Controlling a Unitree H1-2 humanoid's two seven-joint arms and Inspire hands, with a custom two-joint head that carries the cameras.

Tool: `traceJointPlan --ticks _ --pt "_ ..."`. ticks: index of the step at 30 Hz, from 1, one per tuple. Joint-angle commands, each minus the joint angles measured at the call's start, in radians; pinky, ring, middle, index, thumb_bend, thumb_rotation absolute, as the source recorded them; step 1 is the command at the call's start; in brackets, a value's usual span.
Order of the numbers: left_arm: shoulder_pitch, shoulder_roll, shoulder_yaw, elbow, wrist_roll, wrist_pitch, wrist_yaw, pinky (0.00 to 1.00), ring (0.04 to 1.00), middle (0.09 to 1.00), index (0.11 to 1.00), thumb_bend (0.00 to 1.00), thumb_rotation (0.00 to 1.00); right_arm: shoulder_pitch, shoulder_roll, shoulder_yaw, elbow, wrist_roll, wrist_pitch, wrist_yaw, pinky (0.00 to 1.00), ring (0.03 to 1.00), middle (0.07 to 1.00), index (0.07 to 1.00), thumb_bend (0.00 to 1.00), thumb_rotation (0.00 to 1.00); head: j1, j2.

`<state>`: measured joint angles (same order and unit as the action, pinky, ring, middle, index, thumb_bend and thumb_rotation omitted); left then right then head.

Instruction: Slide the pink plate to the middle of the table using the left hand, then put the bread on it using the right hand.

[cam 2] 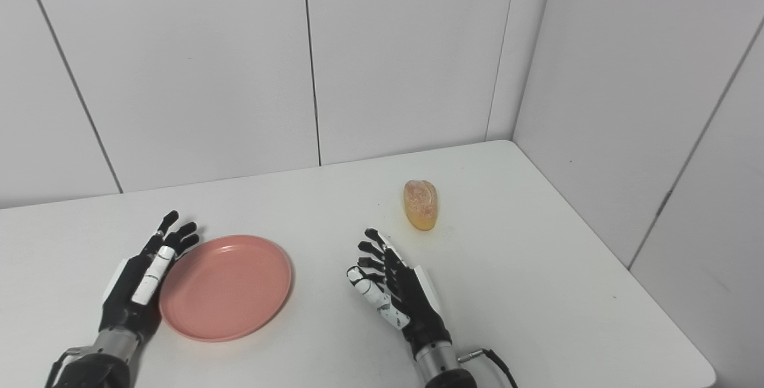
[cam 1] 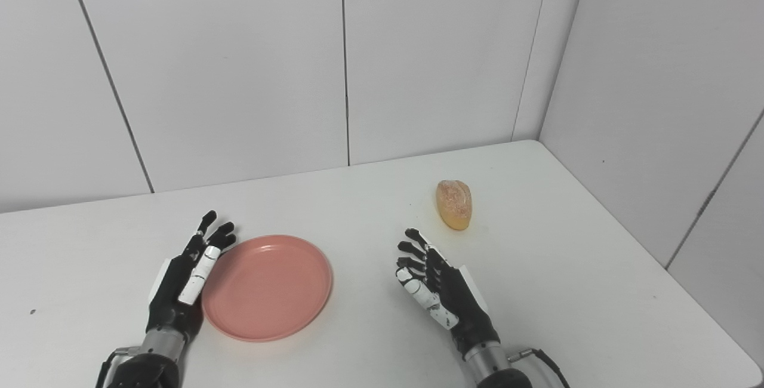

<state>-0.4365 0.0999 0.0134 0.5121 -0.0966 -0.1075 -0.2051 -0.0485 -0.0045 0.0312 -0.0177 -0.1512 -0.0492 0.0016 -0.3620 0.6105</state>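
While both hands lie low at the near edge, neither holds anything: left hand (cam 1: 188,271), one, fingers spread and straight, its inner edge set along the left rim of the pink plate (cam 1: 267,286), touching or just short of it, which I cannot tell, a stance that suits a sideways push; right hand (cam 1: 439,286), one, fingers apart and slightly curled, empty, palm turned toward the plate, waiting well apart from it. Pink plate, one, flat on the white table (cam 1: 567,292), left of centre, nothing on it, so the slide looks unfinished. Bread (cam 1: 455,203), one small loaf, lying farther back and right of centre, beyond the right hand's fingertips, untouched, within that hand's likely reach
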Motion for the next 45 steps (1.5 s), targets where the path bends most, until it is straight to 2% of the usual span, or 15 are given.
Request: traceJointPlan --ticks 1,5,8,13,15,21,26,31,35,37,40,45 --pt "-0.023 0.005 -0.009 -0.003 0.007 -0.005 -0.004 0.87 0.883 0.886 0.947 0.76 0.7 -0.013 0.003 -0.002 0.0 0.013 -0.004 -0.007 0.71 0.801 0.855 0.909 0.77 0.79 0.002 -0.003" --pt "-0.022 -0.001 -0.008 -0.001 0.005 -0.004 0.0 0.87 0.887 0.891 0.949 0.77 0.7 -0.011 -0.005 0.0 0.002 -0.006 -0.018 -0.016 0.69 0.789 0.851 0.904 0.77 0.79 0.009 -0.006" --pt "-0.021 -0.004 -0.006 0.002 0.006 -0.006 0.004 0.87 0.89 0.896 0.952 0.77 0.7 -0.01 -0.017 0.02 -0.031 -0.144 0.004 -0.068 0.66 0.764 0.827 0.886 0.78 0.77 0.019 -0.014" --pt "-0.018 -0.006 -0.004 0.006 0.007 -0.009 0.011 0.86 0.888 0.892 0.95 0.77 0.7 -0.016 -0.026 0.031 -0.128 -0.309 0.089 -0.098 0.61 0.739 0.801 0.88 0.83 0.64 0.028 -0.026" --pt "-0.018 -0.005 -0.002 0.012 0.005 -0.013 0.009 0.85 0.888 0.891 0.951 0.77 0.7 -0.024 -0.035 0.035 -0.177 -0.373 0.108 -0.1 0.59 0.731 0.8 0.875 0.85 0.59 0.031 -0.03" --pt "-0.02 0.0 -0.003 0.028 0.0 -0.028 -0.001 0.86 0.895 0.897 0.955 0.76 0.7 -0.069 -0.082 0.052 -0.275 -0.545 0.154 -0.083 0.57 0.707 0.796 0.857 0.89 0.55 0.04 -0.039" --pt "-0.024 0.0 0.0 0.039 -0.003 -0.027 0.001 0.87 0.894 0.893 0.956 0.77 0.7 -0.135 -0.125 0.046 -0.309 -0.589 0.174 -0.049 0.61 0.724 0.819 0.867 0.88 0.56 0.038 -0.045" --pt "-0.028 0.002 -0.005 0.049 0.004 -0.037 -0.001 0.86 0.893 0.895 0.955 0.76 0.71 -0.205 -0.181 0.042 -0.289 -0.622 0.156 -0.044 0.64 0.761 0.831 0.871 0.88 0.53 0.038 -0.049" --pt "-0.03 0.002 -0.006 0.054 0.003 -0.04 -0.006 0.87 0.896 0.896 0.955 0.75 0.71 -0.256 -0.246 0.065 -0.262 -0.69 0.133 -0.041 0.62 0.759 0.837 0.872 0.88 0.53 0.042 -0.052" --pt "-0.032 0.0 -0.006 0.055 0.002 -0.038 -0.007 0.86 0.897 0.896 0.954 0.74 0.71 -0.301 -0.304 0.09 -0.228 -0.763 0.121 -0.038 0.62 0.76 0.831 0.864 0.88 0.57 0.045 -0.054" --pt "-0.033 -0.002 -0.006 0.055 0.0 -0.035 -0.008 0.87 0.899 0.899 0.956 0.74 0.71 -0.359 -0.367 0.116 -0.165 -0.832 0.124 -0.033 0.67 0.794 0.83 0.817 0.91 0.57 0.046 -0.059" --pt "-0.031 -0.004 -0.007 0.058 -0.001 -0.043 -0.014 0.88 0.904 0.903 0.953 0.73 0.72 -0.451 -0.445 0.147 -0.031 -0.871 0.117 -0.025 0.72 0.82 0.833 0.804 0.94 0.56 0.05 -0.062"
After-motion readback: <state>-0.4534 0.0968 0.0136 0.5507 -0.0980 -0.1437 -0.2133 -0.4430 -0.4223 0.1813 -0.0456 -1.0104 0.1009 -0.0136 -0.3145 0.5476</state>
